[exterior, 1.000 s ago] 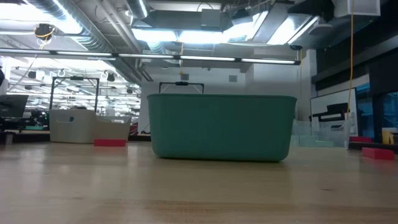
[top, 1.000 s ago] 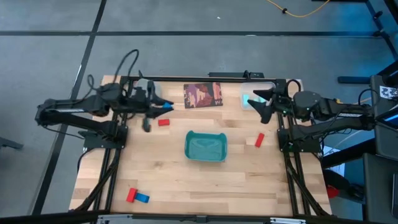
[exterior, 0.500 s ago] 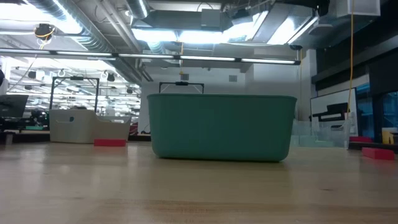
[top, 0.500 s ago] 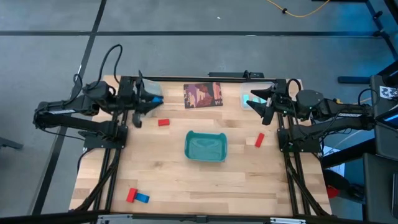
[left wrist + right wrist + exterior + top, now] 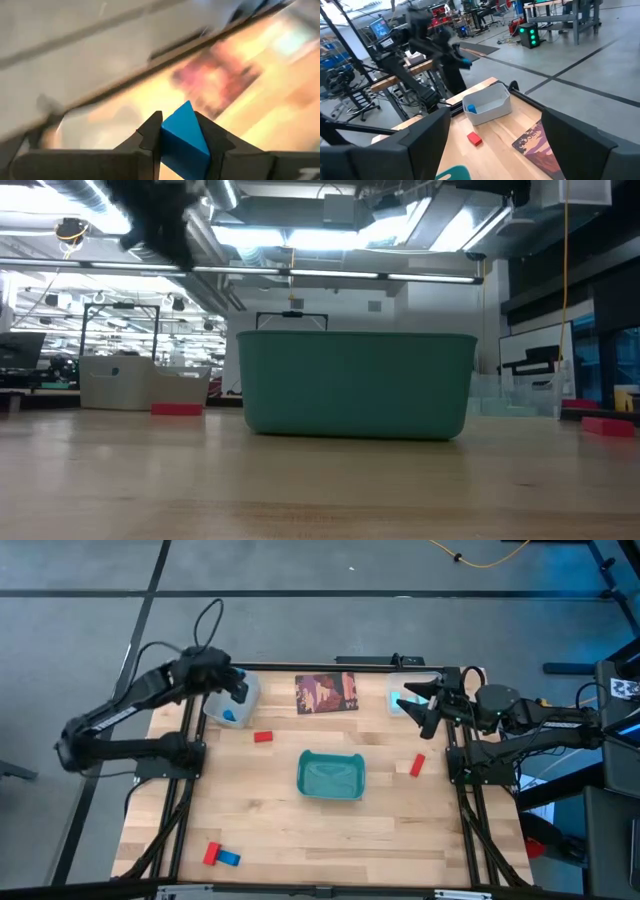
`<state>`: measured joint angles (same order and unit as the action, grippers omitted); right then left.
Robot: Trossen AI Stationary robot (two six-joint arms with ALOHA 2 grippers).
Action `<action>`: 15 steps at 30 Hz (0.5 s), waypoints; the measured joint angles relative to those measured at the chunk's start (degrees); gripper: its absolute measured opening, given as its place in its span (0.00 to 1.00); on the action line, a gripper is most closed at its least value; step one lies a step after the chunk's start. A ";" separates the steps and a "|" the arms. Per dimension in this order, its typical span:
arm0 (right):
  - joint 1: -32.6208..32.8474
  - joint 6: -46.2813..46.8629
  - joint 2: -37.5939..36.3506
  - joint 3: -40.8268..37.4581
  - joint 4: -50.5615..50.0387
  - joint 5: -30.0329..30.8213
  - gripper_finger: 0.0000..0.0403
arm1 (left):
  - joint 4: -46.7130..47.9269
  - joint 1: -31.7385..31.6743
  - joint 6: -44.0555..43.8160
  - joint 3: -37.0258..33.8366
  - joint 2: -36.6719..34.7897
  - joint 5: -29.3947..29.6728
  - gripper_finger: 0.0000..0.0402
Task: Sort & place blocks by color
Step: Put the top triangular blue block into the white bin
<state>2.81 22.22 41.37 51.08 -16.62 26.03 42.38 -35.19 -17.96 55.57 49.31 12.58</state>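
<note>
My left gripper point(image 5: 238, 692) is raised over the white bin point(image 5: 232, 705) at the table's far left and is shut on a dark blue block point(image 5: 182, 140). It also shows, blurred, in the right wrist view point(image 5: 462, 61). Another blue block point(image 5: 230, 717) lies in that bin. Red blocks lie flat on the table near the bin point(image 5: 263, 737), right of the teal tray point(image 5: 417, 765) and at the near left point(image 5: 212, 854), the last beside a blue block point(image 5: 229, 859). My right gripper point(image 5: 414, 706) is open and empty at the far right. My left gripper pinches the dark blue block between its two fingers point(image 5: 150, 140), on two opposite faces point(image 5: 172, 145). One corner of the block point(image 5: 187, 104) sticks out past the fingertips. The block is lifted clear above the white bin.
The teal tray point(image 5: 331, 775) stands mid-table and fills the middle of the low view point(image 5: 355, 385). A brownish-red card point(image 5: 326, 693) lies at the far edge. A clear bin with something cyan in it point(image 5: 398, 700) stands under my right gripper. Bare wood lies near the front edge.
My left gripper has gone down and toward the table's far left with the blue block, from beside the red block to over the white bin. Its arm now shows blurred at the top of the low view. My right gripper has stayed open.
</note>
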 joint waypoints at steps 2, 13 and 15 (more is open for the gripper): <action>-0.02 0.00 0.24 0.00 -0.05 0.00 0.79 | 3.46 -4.57 0.10 -1.03 1.78 -2.49 0.19; -0.02 2.14 2.99 0.01 -1.88 -0.17 0.79 | -4.57 -15.63 -0.28 -14.31 12.50 -6.58 0.19; 0.00 2.14 3.21 0.01 -1.84 -0.15 0.79 | -6.98 -16.86 -1.25 -16.02 14.33 -6.91 0.19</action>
<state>2.80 24.36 44.57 51.09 -18.46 25.89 35.40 -52.05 -19.21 39.55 63.64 5.67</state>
